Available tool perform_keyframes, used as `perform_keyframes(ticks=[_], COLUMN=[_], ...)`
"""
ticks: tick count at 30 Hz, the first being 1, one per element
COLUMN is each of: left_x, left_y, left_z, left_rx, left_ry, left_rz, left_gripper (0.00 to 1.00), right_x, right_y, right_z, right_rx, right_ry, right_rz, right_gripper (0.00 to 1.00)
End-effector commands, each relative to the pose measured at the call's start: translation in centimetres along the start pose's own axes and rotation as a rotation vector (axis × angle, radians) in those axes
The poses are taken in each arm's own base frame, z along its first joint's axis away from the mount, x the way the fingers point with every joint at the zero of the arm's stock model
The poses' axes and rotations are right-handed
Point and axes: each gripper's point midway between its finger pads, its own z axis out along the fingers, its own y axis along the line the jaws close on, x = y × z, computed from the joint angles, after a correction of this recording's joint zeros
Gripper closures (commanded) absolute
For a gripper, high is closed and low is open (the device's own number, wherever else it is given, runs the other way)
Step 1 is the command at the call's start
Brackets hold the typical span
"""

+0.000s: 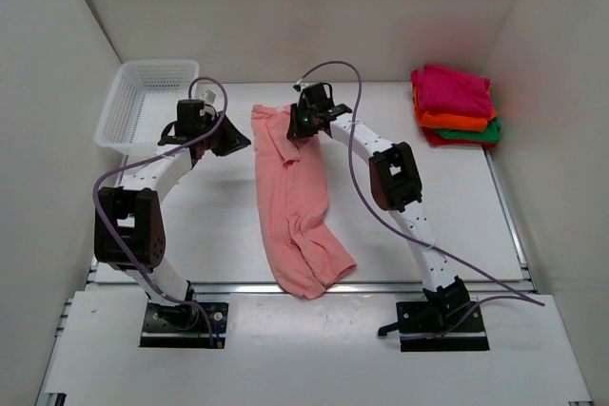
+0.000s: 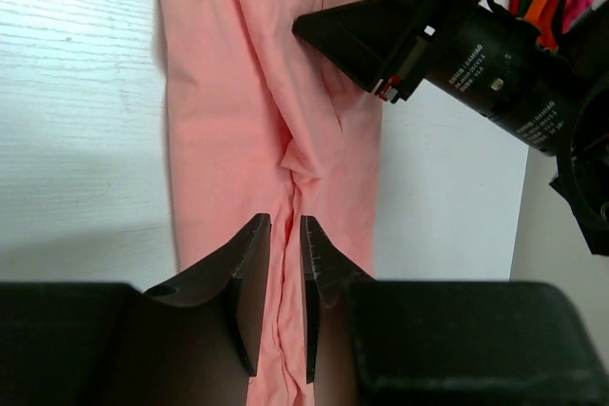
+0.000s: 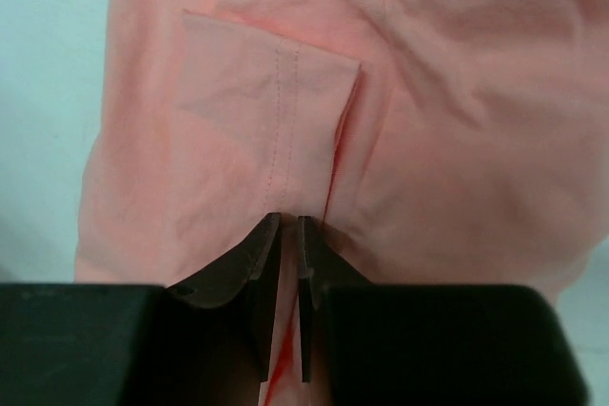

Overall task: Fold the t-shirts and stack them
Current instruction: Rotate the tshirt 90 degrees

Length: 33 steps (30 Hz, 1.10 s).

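Right gripper (image 3: pixel 288 221) is clamped tight, jaws pressed on a pinch of the salmon-pink t-shirt (image 1: pixel 295 197), with a stitched hem flap sitting just above the fingertips. Over on the other side, the left gripper (image 2: pixel 283 225) has its jaws drawn almost together, only a thin slit between them. Pink cloth shows through that slit, but whether any of it is caught I cannot tell.

That shirt is soft, matte knit, folded into one long narrow strip down the middle of the table (image 1: pixel 219 225), creased lengthwise, with its near end curling close to the front edge.

Count them up. One shirt is out flat, and four colours show in the folded pile at the far right corner: the magenta t-shirt (image 1: pixel 455 87) on top, the orange t-shirt (image 1: pixel 457 122) under it, the green t-shirt (image 1: pixel 487 132) peeking out at the right edge, and a red one at the bottom. One white plastic mesh basket (image 1: pixel 157 64) sits at the far left. Two arms are at work.

The tabletop is smooth and white, boxed in by plain white walls (image 1: pixel 285 7) on three sides.
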Motion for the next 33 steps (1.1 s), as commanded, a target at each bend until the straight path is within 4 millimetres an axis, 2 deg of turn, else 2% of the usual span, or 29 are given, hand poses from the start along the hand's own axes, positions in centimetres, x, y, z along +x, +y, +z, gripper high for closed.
perform_keyframes(ticks=[1,2,3,4,5,6,7,9,10,13,15,17,18,19,20,21,23,24,25,26,27,28,29,30,31,33], left_x=[-1.2,-0.6,-0.1,0.7,0.9,2.1,2.7,4.2,4.5,6.3,6.8,8.0,8.3,8.8,9.6,10.0,10.9,11.5,12.2,13.3,13.9,14.7,16.3,17.3,18.5,20.7], left_y=[-3.7,-3.2,-2.9,-2.8,-2.6,-2.4,-2.0,-1.9,-1.7,-1.3,-1.6,-1.0,-1.2,-1.1,-0.7,-1.1,-0.8,-1.2,-1.1,-0.7,-1.1,-0.9,-0.2,-0.2,0.4,1.5], left_z=[-2.2,-2.0,-1.8,-1.6,-1.5,-1.3,-1.2,-1.2,-1.4,-1.7,-2.0,-2.1,-2.3,-2.8,-3.0,-3.5,-5.1,-5.5,-6.4,-6.7,-7.5,-8.1,-8.5,-9.0,-9.4,-10.0], left_rx=[0.111,0.099,0.097,0.096,0.096,0.093,0.088,0.091,0.084,0.076,0.086,0.079,0.089,0.093,0.088,0.094,0.096,0.109,0.118,0.109,0.118,0.12,0.11,0.108,0.102,0.099], left_ry=[-0.062,-0.051,-0.04,-0.026,-0.023,0.002,0.017,0.048,0.047,0.073,0.078,0.1,0.105,0.111,0.132,0.134,0.121,0.127,0.125,0.135,0.142,0.149,0.195,0.212,0.227,0.231], left_rz=[0.06,0.056,0.054,0.062,0.057,0.057,0.047,0.05,0.057,0.058,0.064,0.062,0.072,0.078,0.088,0.096,0.108,0.116,0.127,0.143,0.162,0.183,0.194,0.199,0.201,0.197], left_gripper=[0.69,0.7,0.7,0.7,0.7,0.7,0.7,0.7,0.7,0.7,0.7,0.7,0.7,0.69,0.69,0.7,0.69,0.7,0.69,0.69,0.69,0.7,0.69,0.69,0.69,0.69], right_x=[1.1,0.5,0.2,0.3,-0.5,0.3,0.0,-0.8,-1.1,-3.1,-3.9,-6.1,-6.9,-8.5,-9.0,-10.8,-13.8,-13.5,-14.3,-12.5,-10.9,-11.2,-6.9,-3.1,-3.9,3.1], right_y=[-6.4,-6.7,-7.8,-7.7,-8.6,-8.7,-9.1,-9.2,-9.5,-10.3,-10.5,-9.3,-9.2,-8.3,-7.8,-6.7,-5.8,-5.5,-4.8,-5.6,-5.2,-4.1,-5.4,-5.2,-3.0,-2.0], right_z=[-2.5,-3.0,-3.3,-3.2,-3.7,-3.3,-3.2,-3.1,-2.9,-3.4,-4.0,-5.7,-6.3,-7.7,-8.1,-9.8,-14.0,-14.6,-17.1,-17.4,-19.0,-22.5,-21.7,-23.5,-27.1,-30.2], right_rx=[0.232,0.226,0.235,0.205,0.186,0.16,0.147,0.101,0.078,-0.01,-0.092,-0.174,-0.174,-0.172,-0.161,-0.149,-0.081,-0.073,-0.038,0.01,0.041,0.108,0.179,0.204,0.187,0.19], right_ry=[0.06,0.047,0.037,0.044,0.031,0.059,0.063,0.056,0.046,-0.006,-0.026,-0.07,-0.086,-0.12,-0.135,-0.177,-0.24,-0.228,-0.243,-0.187,-0.152,-0.177,-0.092,-0.053,-0.149,-0.142], right_rz=[0.105,0.106,0.119,0.151,0.17,0.187,0.205,0.212,0.219,0.226,0.218,0.145,0.117,0.05,-0.025,-0.078,-0.17,-0.173,-0.185,-0.158,-0.145,-0.164,-0.116,-0.064,-0.068,0.03], right_gripper=[0.89,0.89,0.88,0.88,0.87,0.84,0.83,0.77,0.7,0.67,0.63,0.62,0.61,0.6,0.6,0.59,0.59,0.58,0.57,0.57,0.55,0.55,0.56,0.57,0.59,0.61])
